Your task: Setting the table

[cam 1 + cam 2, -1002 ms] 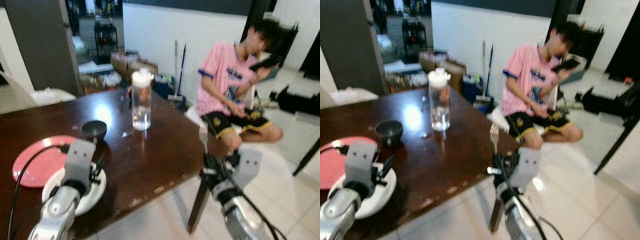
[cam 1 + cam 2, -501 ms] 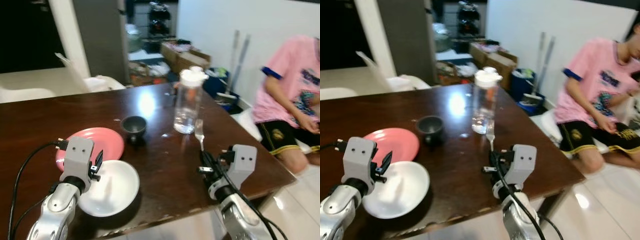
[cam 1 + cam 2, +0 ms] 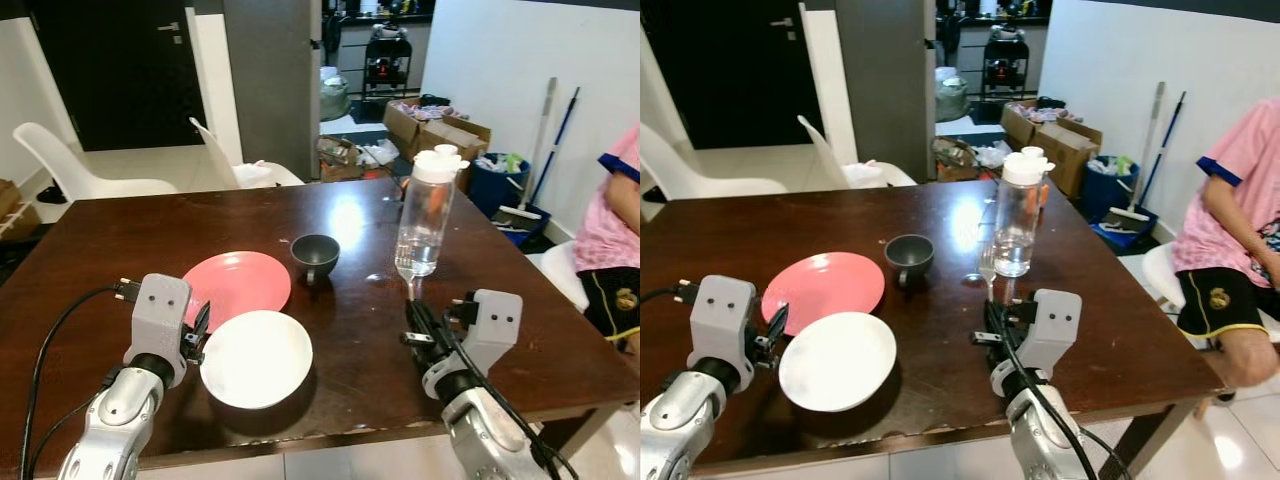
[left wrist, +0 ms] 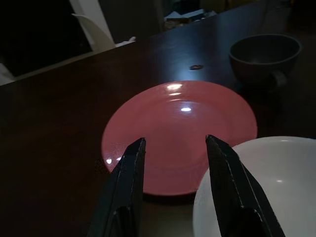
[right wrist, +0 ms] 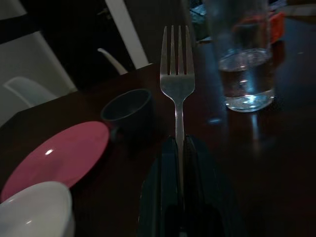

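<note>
While the right claw (image 5: 178, 148) is pinching a fork (image 5: 177, 79) upright, tines up, above the worktop (image 3: 120, 240). Left claw (image 4: 174, 163) is hovering spread wide over the pink plate (image 4: 178, 128), beside the white bowl (image 3: 256, 357).

A pink plate (image 3: 238, 287), a white bowl (image 3: 256, 358) and a dark cup (image 3: 314, 255) are crowding the middle of the dark desk (image 3: 120, 230). A water bottle (image 3: 426, 218) is standing upright to the right of the cup. Bare desk is lying open to the cup's far side. A seated person (image 3: 1230, 225) is sitting off the bottle's side of the desk.
</note>
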Controlling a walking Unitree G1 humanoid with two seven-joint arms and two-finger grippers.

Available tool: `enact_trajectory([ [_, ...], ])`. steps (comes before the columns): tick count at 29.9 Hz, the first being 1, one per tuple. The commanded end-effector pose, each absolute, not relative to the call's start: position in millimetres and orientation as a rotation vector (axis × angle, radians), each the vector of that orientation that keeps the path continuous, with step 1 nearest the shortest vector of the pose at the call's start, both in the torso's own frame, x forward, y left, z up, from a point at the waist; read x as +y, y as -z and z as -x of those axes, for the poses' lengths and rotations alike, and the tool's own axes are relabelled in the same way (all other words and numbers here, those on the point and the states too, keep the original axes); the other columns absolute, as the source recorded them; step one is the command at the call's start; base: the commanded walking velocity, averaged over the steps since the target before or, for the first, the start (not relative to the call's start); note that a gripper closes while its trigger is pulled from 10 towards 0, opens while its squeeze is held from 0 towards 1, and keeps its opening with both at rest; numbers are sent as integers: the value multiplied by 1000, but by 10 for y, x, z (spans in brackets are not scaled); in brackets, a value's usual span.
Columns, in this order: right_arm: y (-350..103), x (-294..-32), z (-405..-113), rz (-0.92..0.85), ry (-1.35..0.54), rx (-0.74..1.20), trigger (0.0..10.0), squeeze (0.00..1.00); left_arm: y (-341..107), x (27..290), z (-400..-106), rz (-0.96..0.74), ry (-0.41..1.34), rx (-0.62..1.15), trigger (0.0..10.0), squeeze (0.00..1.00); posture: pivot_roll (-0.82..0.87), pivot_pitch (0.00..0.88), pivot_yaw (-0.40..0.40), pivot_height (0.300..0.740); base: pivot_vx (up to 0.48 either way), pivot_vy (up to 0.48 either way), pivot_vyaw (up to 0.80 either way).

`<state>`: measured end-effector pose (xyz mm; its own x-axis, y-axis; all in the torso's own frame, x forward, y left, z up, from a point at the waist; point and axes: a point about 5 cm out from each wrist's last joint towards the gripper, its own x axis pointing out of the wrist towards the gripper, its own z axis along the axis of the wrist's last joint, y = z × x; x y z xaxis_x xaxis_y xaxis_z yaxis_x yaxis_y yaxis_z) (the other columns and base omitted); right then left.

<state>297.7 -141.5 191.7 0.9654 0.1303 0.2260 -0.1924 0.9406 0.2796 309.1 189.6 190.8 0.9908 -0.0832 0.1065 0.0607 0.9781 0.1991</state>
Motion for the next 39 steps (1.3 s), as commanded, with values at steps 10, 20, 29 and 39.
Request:
enact_trajectory([
  [10,-1932,-1389,-2959,-321,-179,-217,10000,0,-1856,1901,-3096,-216,76,-97,10000,0,29,103,71,740,472,0,0],
  [20,-1934,-1390,-2955,-319,-186,-215,10000,0,-1873,1904,-3084,-186,71,-107,10000,0,28,108,69,740,320,0,0],
  [29,-1931,-1380,-2947,-319,-190,-212,10000,0,-1880,1904,-3078,-174,66,-112,10000,0,27,112,69,740,0,0,0],
  [39,-1928,-1379,-2943,-320,-188,-209,10000,0,-1869,1911,-3086,-180,61,-103,10000,0,25,114,71,740,0,0,0],
])
